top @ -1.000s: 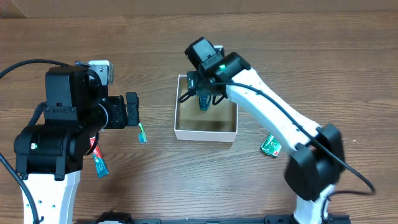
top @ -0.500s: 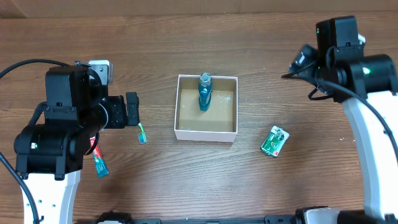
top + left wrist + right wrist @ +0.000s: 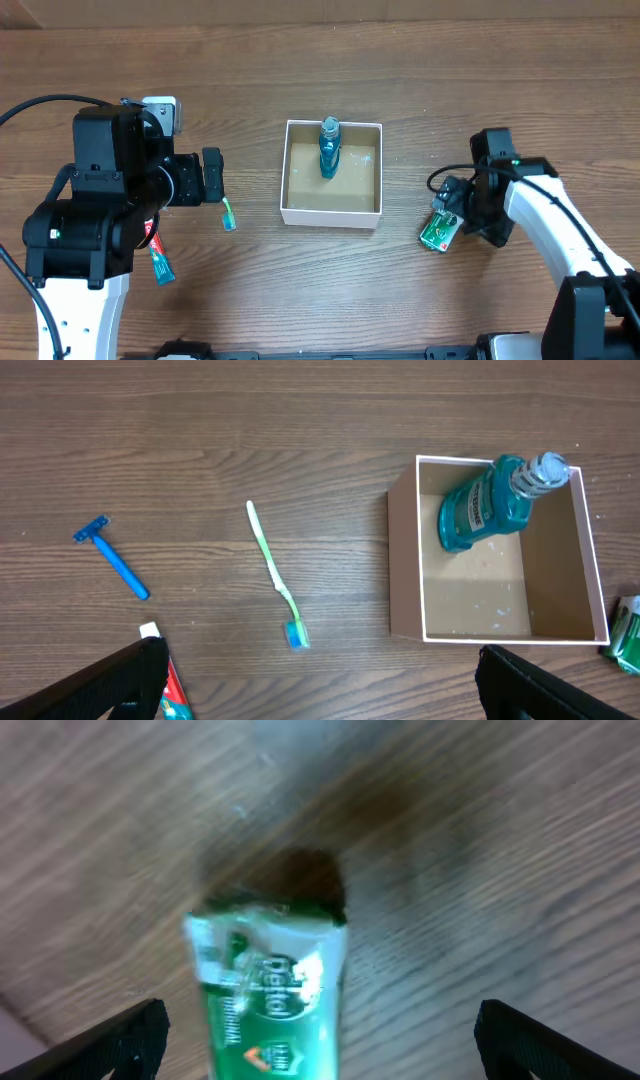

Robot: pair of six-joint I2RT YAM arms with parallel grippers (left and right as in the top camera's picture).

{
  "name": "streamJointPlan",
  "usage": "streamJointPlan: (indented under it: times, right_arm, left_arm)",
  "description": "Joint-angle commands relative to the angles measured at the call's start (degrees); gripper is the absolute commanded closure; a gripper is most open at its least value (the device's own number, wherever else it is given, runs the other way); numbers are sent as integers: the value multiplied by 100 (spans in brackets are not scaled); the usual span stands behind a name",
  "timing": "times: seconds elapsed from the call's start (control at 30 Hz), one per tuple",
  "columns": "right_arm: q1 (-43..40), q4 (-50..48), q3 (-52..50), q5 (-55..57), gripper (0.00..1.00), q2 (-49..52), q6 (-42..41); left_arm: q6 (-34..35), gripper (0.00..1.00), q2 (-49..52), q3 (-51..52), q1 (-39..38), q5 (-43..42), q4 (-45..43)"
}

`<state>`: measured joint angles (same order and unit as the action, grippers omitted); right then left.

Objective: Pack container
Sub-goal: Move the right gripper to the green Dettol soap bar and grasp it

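1. Only the mouthwash bottle (image 3: 328, 150) is in the container (image 3: 331, 213) at mid-table. The packet (image 3: 437, 230), toothbrush (image 3: 272, 572), razor (image 3: 112, 557) and toothpaste (image 3: 172, 695) are left outside.
2. My right gripper (image 3: 320, 1050) hangs wide over the packet at the box's 4 o'clock. The left gripper (image 3: 330, 685) is wide too, idle at 9.
3. Half a second ago my right arm was at 2 o'clock.

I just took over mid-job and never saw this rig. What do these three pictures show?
Two robot arms work at a table. One picture looks down from above; the other two come from a camera on each wrist, the dark corner shapes being that arm's own fingers. The box holds a blue bottle. Left of it lie a toothbrush, a razor and a toothpaste tube. The left gripper is open above them, holding nothing. The right gripper is open over a green packet right of the box, not gripping it.
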<state>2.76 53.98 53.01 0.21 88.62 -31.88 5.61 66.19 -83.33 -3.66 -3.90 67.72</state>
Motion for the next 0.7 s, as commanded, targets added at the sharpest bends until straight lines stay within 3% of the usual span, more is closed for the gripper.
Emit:
streamJointPlan:
  times: [0.0, 0.23, 0.67]
  right_arm:
    - [13, -319, -310, -42, 0, -61, 44]
    - [142, -597, -356, -50, 0, 105, 649]
    - [345, -748, -426, -31, 0, 127, 313]
  left_arm:
    - [-90, 0, 13, -127, 26, -17, -24]
    - [-92, 0, 13, -127, 26, -15, -24]
    - [-92, 0, 13, -127, 26, -15, -2]
